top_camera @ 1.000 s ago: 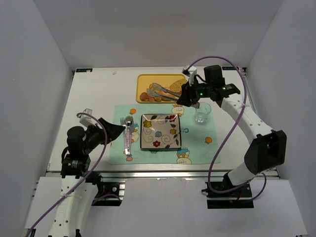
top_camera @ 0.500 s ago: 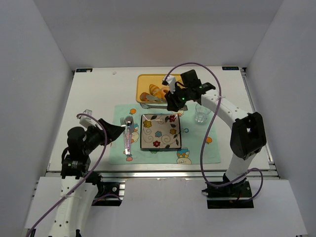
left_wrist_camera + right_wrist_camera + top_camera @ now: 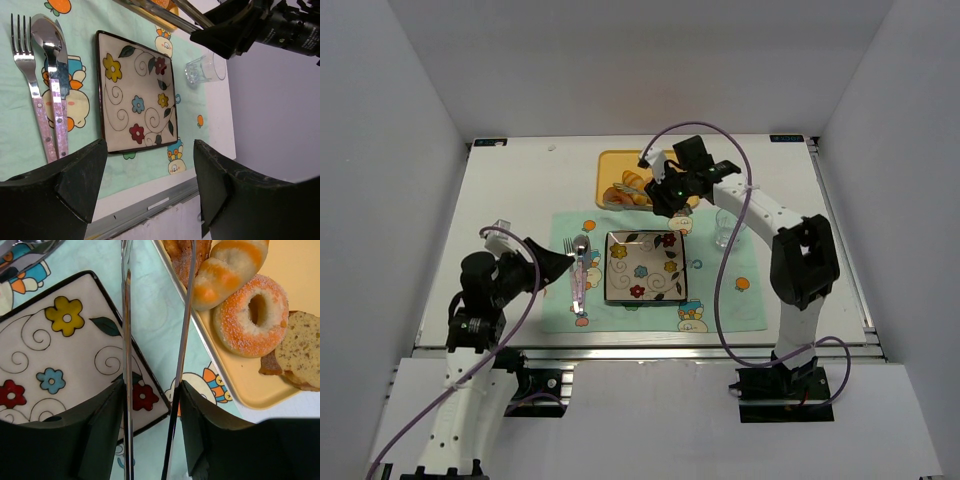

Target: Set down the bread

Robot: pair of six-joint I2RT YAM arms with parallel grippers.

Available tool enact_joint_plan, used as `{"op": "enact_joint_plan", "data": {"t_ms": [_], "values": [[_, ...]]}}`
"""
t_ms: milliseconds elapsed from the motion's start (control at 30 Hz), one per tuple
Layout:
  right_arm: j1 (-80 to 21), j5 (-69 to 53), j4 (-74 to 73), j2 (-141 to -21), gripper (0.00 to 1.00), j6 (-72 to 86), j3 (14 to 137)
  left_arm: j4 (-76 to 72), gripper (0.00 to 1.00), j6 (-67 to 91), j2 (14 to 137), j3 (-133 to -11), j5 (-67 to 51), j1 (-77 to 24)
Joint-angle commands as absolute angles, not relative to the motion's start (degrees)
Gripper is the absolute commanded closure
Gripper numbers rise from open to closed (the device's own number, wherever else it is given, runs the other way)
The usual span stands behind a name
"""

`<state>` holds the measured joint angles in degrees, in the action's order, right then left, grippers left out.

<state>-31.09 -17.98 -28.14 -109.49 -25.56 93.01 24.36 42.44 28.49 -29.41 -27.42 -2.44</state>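
Observation:
My right gripper [image 3: 152, 390] [image 3: 666, 194] holds metal tongs [image 3: 126, 340], whose two arms run up between its fingers and out of the top of the right wrist view. It hovers over the front edge of the yellow tray [image 3: 300, 270] [image 3: 612, 165]. The bread [image 3: 192, 252], a reddish-brown piece mostly cut off at the top edge, lies in the tray between the tongs' arms. The tongs' tips are out of view there. My left gripper [image 3: 150, 170] [image 3: 555, 265] hangs open and empty at the placemat's left side.
The tray also holds a striped golden croissant [image 3: 227, 270], a sugared ring doughnut [image 3: 235, 327] and a speckled bread slice [image 3: 300, 352]. A flowered square plate [image 3: 645, 285] [image 3: 30, 385] sits on the mint placemat [image 3: 720, 295]. Fork [image 3: 30, 85] and spoon [image 3: 52, 60] lie left of it, a glass [image 3: 728, 228] right.
My right arm has swung left with the tongs, from beside the glass to the tray's front edge. The left arm has stayed put.

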Motion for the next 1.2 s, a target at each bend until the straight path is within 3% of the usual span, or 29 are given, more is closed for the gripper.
{"op": "enact_joint_plan", "data": {"t_ms": [0, 1167], "values": [[-31.6, -16.8, -25.1, -110.7, 0.48, -26.2, 97.0, 22.5, 0.2, 41.5, 29.1, -28.8, -27.5, -2.5], [-32.8, -10.5, -22.5, -117.4, 0.48, -27.8, 99.6, 19.3, 0.2, 40.8, 32.7, -27.4, -28.1, -2.6]]}}
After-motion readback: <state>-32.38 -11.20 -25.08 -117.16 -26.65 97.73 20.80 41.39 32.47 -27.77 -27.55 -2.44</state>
